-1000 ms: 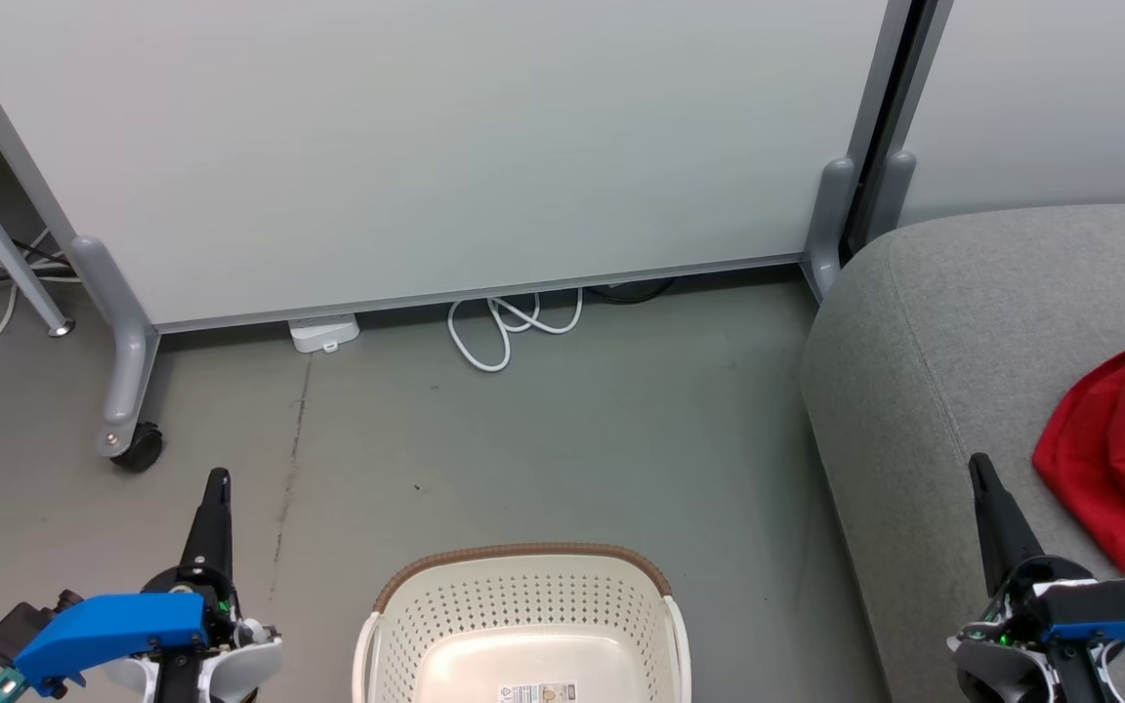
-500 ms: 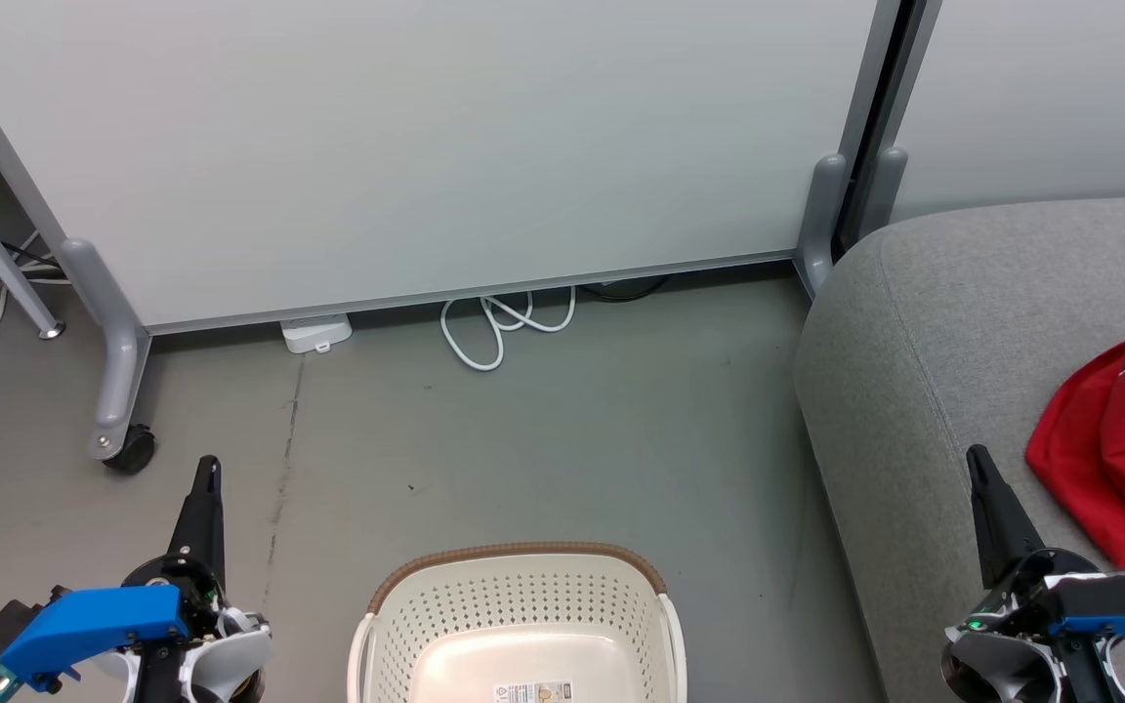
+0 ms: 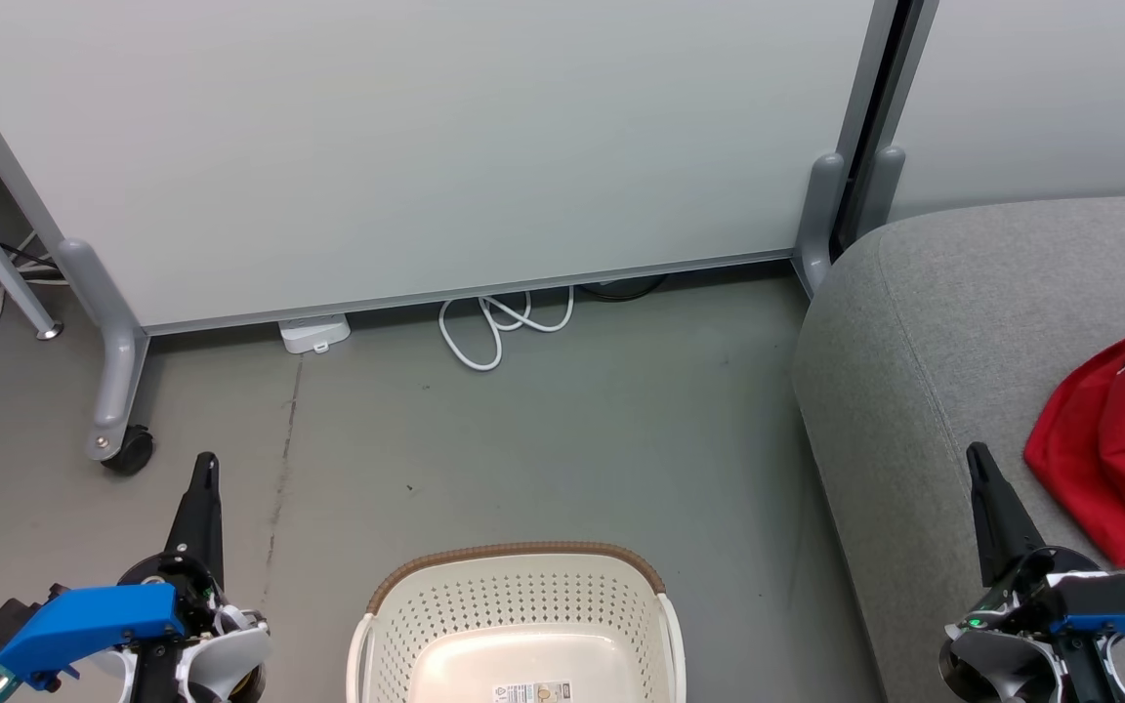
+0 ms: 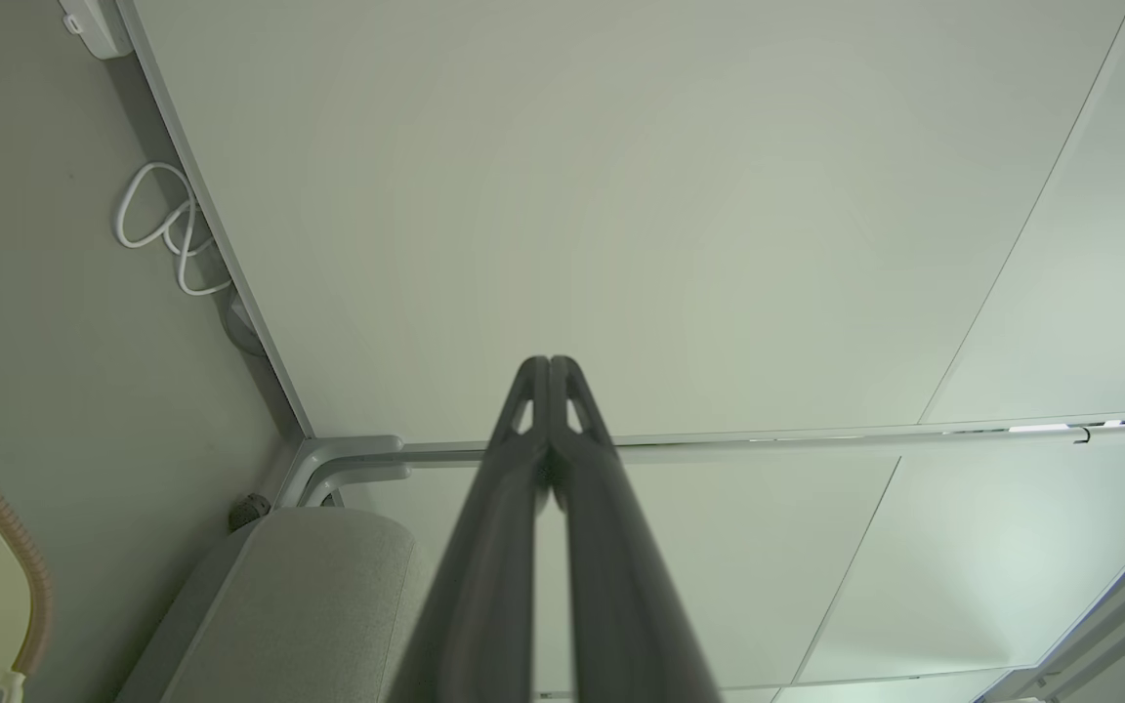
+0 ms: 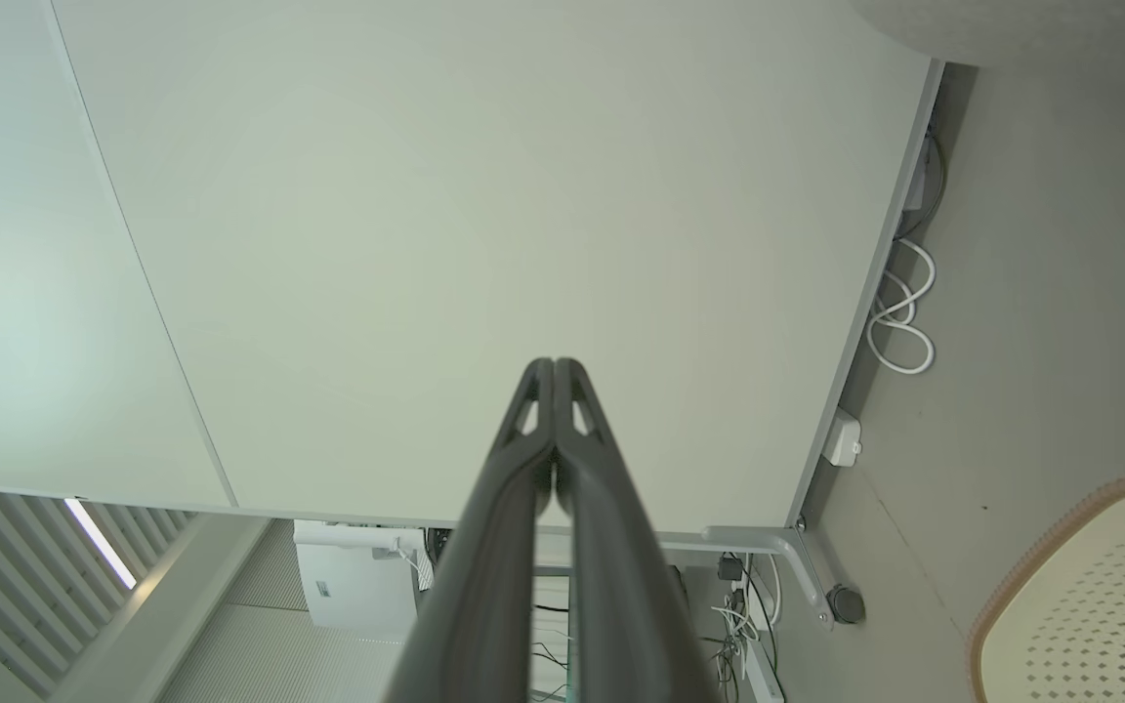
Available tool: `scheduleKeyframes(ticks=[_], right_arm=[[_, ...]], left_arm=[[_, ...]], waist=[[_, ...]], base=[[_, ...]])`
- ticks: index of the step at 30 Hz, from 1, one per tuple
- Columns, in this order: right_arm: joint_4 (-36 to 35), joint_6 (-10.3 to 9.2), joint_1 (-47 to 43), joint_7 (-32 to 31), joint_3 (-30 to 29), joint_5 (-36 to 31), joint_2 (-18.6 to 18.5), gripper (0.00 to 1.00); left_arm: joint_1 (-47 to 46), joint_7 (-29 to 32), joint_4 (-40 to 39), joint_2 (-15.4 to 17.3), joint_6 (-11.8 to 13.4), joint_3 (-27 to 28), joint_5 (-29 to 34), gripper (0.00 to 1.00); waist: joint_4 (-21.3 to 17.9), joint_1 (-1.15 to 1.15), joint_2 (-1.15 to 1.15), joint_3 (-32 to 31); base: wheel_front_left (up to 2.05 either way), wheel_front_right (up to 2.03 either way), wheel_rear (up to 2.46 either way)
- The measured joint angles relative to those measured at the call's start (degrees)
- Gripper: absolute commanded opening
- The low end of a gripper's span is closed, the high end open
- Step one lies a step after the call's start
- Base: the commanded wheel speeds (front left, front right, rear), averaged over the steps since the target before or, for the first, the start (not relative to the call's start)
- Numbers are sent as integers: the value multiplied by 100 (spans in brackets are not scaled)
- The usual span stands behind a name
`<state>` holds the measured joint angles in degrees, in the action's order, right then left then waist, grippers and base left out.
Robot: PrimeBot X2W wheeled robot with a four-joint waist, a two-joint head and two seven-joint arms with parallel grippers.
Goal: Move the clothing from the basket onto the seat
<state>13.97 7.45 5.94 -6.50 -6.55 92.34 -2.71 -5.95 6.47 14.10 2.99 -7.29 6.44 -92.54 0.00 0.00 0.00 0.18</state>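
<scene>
The red clothing (image 3: 1114, 439) with black-and-white lettering lies bunched on the grey seat (image 3: 953, 322) at the right edge of the head view. On the floor at bottom centre stands the cream basket (image 3: 523, 596), its brown rim toward the wall; only a white label shows on its bottom. My left gripper (image 3: 204, 461) points up at the lower left, shut and holding nothing; in the left wrist view the left gripper (image 4: 549, 363) has its tips pressed together. My right gripper (image 3: 978, 454), at the lower right over the seat's front edge, is shut and holds nothing; the right wrist view has the right gripper (image 5: 555, 366) closed too.
A pale wheeled partition (image 3: 426, 146) stands behind the basket, with a castor (image 3: 128, 451) at the left. A coiled white cable (image 3: 499, 327) and a white box (image 3: 313, 334) lie at its foot. Grey floor (image 3: 543, 439) stretches between the partition and the basket.
The whole head view has shifted slightly, so the camera moved. Both grippers stay shut, and the clothing rests where it was on the seat.
</scene>
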Motion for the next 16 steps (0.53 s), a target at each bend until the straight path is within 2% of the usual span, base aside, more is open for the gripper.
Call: scheduleKeyframes(ticks=[16], right_arm=[[1,0,1,0,1,0,0,0]], left_arm=[[0,1,-1,-1,-9,2,1,0]], waist=[[0,0,0,0]], base=[[0,0,0]])
